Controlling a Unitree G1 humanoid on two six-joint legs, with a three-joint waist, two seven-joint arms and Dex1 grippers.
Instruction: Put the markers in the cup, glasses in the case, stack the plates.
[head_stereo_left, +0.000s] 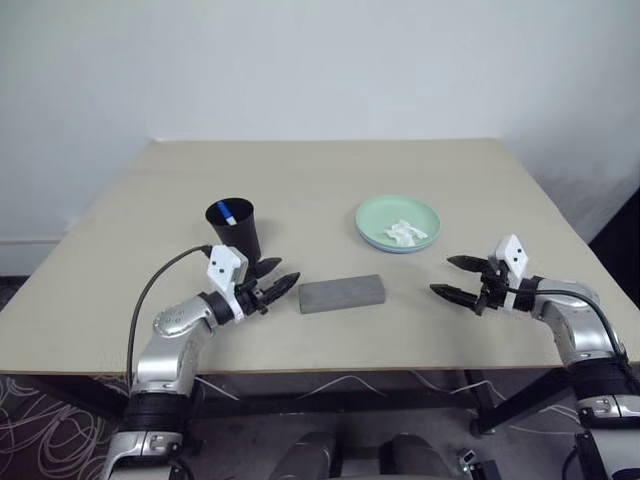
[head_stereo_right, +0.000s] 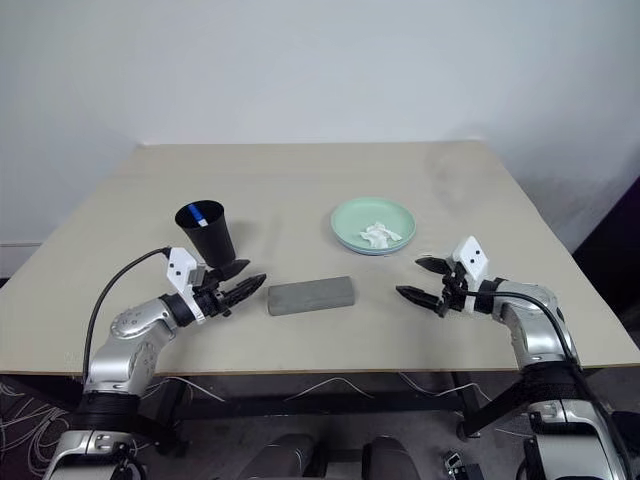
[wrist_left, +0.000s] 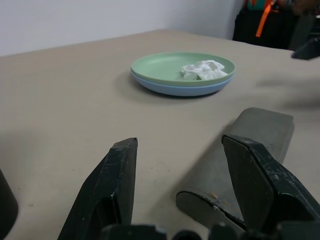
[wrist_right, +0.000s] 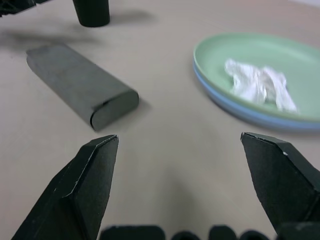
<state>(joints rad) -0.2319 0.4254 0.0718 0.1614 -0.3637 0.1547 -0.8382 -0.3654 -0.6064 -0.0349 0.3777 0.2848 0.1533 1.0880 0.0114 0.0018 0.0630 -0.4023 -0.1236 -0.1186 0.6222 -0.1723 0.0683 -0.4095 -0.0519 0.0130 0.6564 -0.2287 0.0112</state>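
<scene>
You see a smooth, matt beige bench (head_stereo_left: 330, 170). The mint green plate (head_stereo_left: 398, 218) and black cup (head_stereo_left: 235, 229) look like plastic with a soft sheen. The grey case (head_stereo_left: 342, 293) is matt; the tissue (head_stereo_left: 405, 232) is crumpled white paper.

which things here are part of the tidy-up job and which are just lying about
Part of the job:
- black cup with a blue-capped marker in it
- grey glasses case, lid shut
- mint green plate stacked on the light blue plate

Lying about:
- crumpled white tissue on the green plate
- table itself
</scene>
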